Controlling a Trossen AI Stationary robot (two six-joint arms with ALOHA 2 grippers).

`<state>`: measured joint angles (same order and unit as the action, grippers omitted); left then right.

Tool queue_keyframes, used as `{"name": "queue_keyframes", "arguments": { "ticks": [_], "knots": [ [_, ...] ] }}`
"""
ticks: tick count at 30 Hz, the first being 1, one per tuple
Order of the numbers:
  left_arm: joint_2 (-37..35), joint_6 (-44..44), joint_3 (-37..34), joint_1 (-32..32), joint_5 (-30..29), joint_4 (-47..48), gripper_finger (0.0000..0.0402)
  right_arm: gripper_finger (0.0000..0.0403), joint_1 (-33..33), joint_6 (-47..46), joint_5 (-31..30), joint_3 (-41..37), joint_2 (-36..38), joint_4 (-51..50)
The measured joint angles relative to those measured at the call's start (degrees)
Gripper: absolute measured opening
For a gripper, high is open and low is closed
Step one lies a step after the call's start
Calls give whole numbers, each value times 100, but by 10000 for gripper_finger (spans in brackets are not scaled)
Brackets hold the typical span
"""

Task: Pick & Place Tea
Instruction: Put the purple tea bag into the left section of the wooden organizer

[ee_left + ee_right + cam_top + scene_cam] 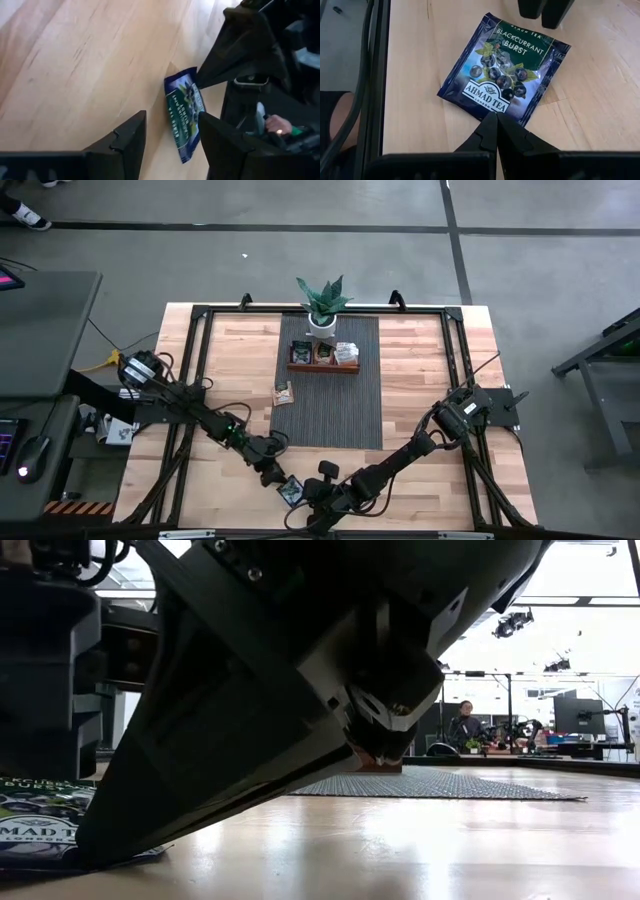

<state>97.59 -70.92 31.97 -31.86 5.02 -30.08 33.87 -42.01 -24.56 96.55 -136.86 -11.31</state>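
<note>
One tea sachet [291, 491], dark blue-green with a berry picture, is tilted up from the wood near the table's near edge; it also shows in the right wrist view [505, 70] and the low view [40, 820]. My right gripper [495, 117] is shut, its tips at one edge of the sachet. My left gripper [171, 120] is open just beyond the opposite edge, its fingers [540, 10] close to the sachet without plainly touching it. More sachets sit in the wooden tray [322, 366]. My right gripper's shut fingertips [496, 122] meet the sachet at the middle of the edge below the brand label [487, 107]. They slant down from the table's right side. The sachet's edge by my left gripper is raised off the wood. Pinched or only pressed, I cannot tell.
A grey mat [330, 405] fills the table's middle, with the tray and a potted plant [322, 305] at its far end. Another sachet [285, 393] lies on the mat by its left edge. Black frame rails [195, 360] run along the table sides. A person [465, 725] sits far behind.
</note>
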Motion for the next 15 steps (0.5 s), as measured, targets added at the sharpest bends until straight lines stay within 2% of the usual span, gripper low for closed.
{"name": "queue_keyframes", "arguments": {
  "ticks": [8,12,15],
  "knots": [
    [189,-288,153,2,318,-317,177,0,0,0,-3,0,0,0],
    [211,-317,287,-2,581,-169,177,0,0,1,-6,0,0,0],
    [211,-389,424,-2,616,283,176,0,0,0,-7,0,0,0]
  ]
}}
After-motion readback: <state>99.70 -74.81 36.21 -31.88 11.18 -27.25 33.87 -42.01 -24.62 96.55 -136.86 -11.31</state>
